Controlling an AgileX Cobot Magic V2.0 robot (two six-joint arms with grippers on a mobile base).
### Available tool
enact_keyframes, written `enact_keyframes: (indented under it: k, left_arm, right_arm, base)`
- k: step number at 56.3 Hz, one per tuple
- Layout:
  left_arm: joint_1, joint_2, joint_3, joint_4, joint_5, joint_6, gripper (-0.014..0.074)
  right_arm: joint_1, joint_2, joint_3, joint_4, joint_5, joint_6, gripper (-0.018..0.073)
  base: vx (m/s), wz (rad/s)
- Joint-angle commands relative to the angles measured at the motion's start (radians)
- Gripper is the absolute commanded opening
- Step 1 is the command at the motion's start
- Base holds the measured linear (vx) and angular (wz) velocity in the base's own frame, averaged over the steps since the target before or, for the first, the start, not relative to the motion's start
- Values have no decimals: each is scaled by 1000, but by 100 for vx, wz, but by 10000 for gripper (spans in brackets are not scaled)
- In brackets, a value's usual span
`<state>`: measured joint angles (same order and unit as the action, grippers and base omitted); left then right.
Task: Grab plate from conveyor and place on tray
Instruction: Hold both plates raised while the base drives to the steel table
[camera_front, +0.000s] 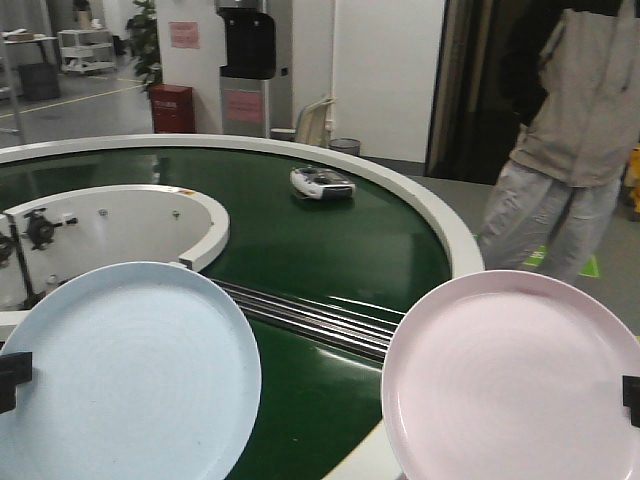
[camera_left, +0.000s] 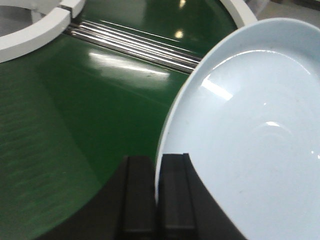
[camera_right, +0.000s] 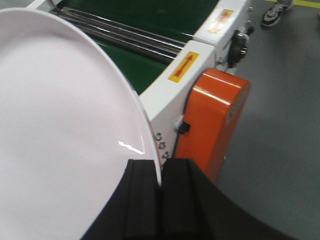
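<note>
Right jaws clamped the rim of the plate (camera_right: 60, 125), pale pink, glossy, faintly ringed, held above the conveyor (camera_front: 300, 240) at its white edge. Left jaws pinched a pale blue plate (camera_left: 250, 140) likewise. The tray was not in view. Carry looked to need a level, slow swing; slick plastic could slip.

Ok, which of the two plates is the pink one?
The pink plate, pinched by its rim in the right claw; the blue plate is in the left claw.
</note>
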<state>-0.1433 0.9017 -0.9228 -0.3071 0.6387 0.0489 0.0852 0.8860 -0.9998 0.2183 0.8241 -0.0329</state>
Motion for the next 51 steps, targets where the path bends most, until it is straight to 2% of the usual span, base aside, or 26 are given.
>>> enact_keyframes:
  k: [1, 51]
  left_arm:
    - [-5, -10, -26, -22, -79, -6, -6]
    - [-5, -10, -26, -22, -79, -6, -6]
  right_arm:
    - [-2, -12, -30, 9, -71, -8, -10]
    - [-2, -12, -30, 9, -65, -8, -10]
  base:
    - [-14, -56]
    - [-8, -51]
